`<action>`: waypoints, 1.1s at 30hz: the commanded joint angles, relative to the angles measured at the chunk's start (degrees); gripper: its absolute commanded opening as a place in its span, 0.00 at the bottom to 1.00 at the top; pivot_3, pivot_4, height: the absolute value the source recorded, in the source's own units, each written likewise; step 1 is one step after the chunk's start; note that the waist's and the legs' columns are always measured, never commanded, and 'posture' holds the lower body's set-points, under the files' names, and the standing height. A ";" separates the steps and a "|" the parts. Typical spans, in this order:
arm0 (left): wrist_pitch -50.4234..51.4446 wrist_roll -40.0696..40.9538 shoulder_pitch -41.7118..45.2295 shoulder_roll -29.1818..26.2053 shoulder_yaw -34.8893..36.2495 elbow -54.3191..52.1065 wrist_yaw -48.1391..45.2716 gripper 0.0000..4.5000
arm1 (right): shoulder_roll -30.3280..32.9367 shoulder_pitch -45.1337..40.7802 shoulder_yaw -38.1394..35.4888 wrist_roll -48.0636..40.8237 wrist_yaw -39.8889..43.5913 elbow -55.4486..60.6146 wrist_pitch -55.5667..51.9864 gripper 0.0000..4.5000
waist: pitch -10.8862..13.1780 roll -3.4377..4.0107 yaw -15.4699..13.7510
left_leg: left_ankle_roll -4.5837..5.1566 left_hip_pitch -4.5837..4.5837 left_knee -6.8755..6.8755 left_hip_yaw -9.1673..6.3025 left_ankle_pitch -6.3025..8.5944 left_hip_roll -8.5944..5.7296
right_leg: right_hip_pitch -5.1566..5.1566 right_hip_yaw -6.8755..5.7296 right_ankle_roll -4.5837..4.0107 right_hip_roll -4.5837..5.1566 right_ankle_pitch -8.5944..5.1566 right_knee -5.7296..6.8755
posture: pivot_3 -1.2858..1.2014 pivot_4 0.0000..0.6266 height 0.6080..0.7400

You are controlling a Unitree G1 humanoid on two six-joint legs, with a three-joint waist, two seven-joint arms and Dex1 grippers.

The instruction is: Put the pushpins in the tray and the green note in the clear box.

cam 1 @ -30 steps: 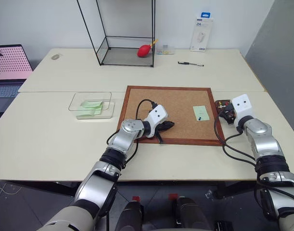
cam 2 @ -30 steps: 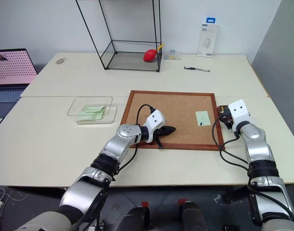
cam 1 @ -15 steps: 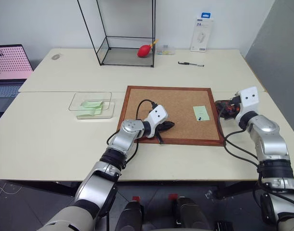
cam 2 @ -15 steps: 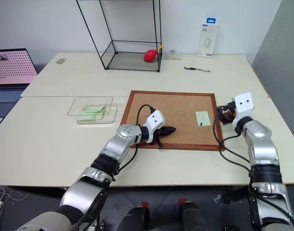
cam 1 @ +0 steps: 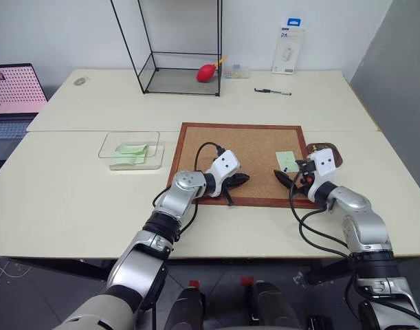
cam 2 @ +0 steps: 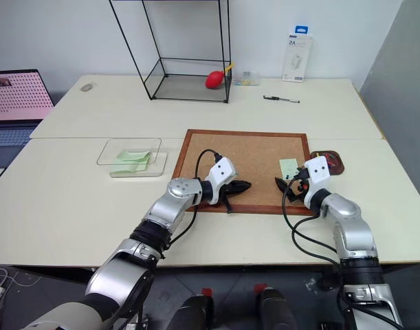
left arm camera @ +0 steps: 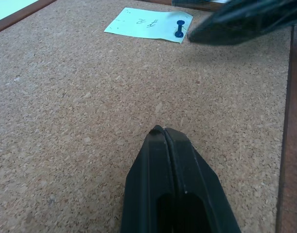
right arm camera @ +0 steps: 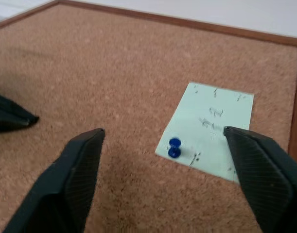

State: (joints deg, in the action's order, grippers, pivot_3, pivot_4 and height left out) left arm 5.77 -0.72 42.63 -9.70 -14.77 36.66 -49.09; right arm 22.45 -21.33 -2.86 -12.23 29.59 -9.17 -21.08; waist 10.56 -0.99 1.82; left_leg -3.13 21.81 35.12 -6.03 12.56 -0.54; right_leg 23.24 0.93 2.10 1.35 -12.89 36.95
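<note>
Resting on the cork board (cam 1: 240, 148) near its front edge, the left gripper (cam 1: 238, 180) has its two black fingers (left arm camera: 170, 189) pressed fully together, holding nothing. The right gripper (right arm camera: 163, 179) hovers above the board's right portion with its fingers (right arm camera: 73, 179) spread wide and empty, pointing at the green note (right arm camera: 209, 128).

The green note lies flat on the cork board, close to the board's right edge and about midway between its front and back edges. Handwritten marks show on its surface. One blue pushpin (right arm camera: 174, 147) stands in the note near one of its corners, fixing the note to the board. In the right wrist view the pin and that corner of the note lie between the two spread fingers, with the fingers apart from both.

The tray (cam 1: 328, 148) sits on the table (cam 1: 72, 206) just beyond the right edge of the cork board, partly hidden behind the right gripper's white housing; its contents cannot be told.

The clear box (cam 1: 130, 150) sits on the table to the left of the cork board, near the board's back left corner. Pale green paper slips (cam 1: 132, 151) lie inside it.
</note>
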 commanded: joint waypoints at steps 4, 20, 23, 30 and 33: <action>1.23 -1.47 -1.95 0.19 -2.01 1.08 -0.85 0.00 | -0.38 -2.14 -0.42 1.17 -0.39 -2.37 3.90 0.53 | 0.00 0.00 0.01 | 0.00 0.00 0.00 0.00 0.00 0.00 | 0.00 0.00 0.00 0.00 0.00 0.00 | 0.52 0.24 1.00; 1.09 -1.65 -2.27 -0.02 -2.23 0.90 -1.02 0.00 | -0.68 -2.29 -1.38 -0.10 1.08 -0.03 4.15 0.00 | 0.00 0.00 0.03 | 0.00 0.00 0.00 0.00 0.00 0.00 | 0.00 0.00 0.00 0.00 0.00 0.00 | 0.52 0.24 1.00; 1.12 -1.67 -2.22 0.05 -2.26 0.96 -0.99 0.00 | -0.09 -2.68 -1.03 -0.72 2.38 3.51 3.92 0.00 | 0.00 0.00 0.02 | 0.00 0.00 0.00 0.00 0.00 0.00 | 0.00 0.00 0.00 0.00 0.00 0.01 | 0.52 0.24 1.00; 1.26 -1.64 -1.98 0.35 -1.97 1.36 -0.34 0.00 | 2.58 -3.95 0.26 -1.12 5.46 11.75 2.65 0.00 | 0.00 -0.01 0.00 | 0.00 0.00 0.00 -0.01 0.00 0.00 | 0.02 -0.01 0.00 -0.01 0.00 0.01 | 0.52 0.24 1.00; 2.17 -0.46 -1.50 0.86 -0.68 1.17 0.13 0.00 | 3.19 -4.20 0.98 -0.59 6.03 12.91 2.68 0.00 | 0.00 -0.01 -0.04 | 0.00 0.02 0.00 -0.03 0.00 0.00 | 0.01 -0.03 0.00 0.00 0.00 -0.02 | 0.52 0.24 1.00</action>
State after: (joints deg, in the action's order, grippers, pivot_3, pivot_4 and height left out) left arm 5.91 -0.70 42.32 -9.44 -14.68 36.27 -48.99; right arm 24.85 -24.97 -2.11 -12.66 34.93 1.20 -18.40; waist 10.56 -1.00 1.78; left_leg -3.13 21.83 35.12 -6.05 12.56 -0.54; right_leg 23.25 0.90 2.11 1.35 -12.89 36.93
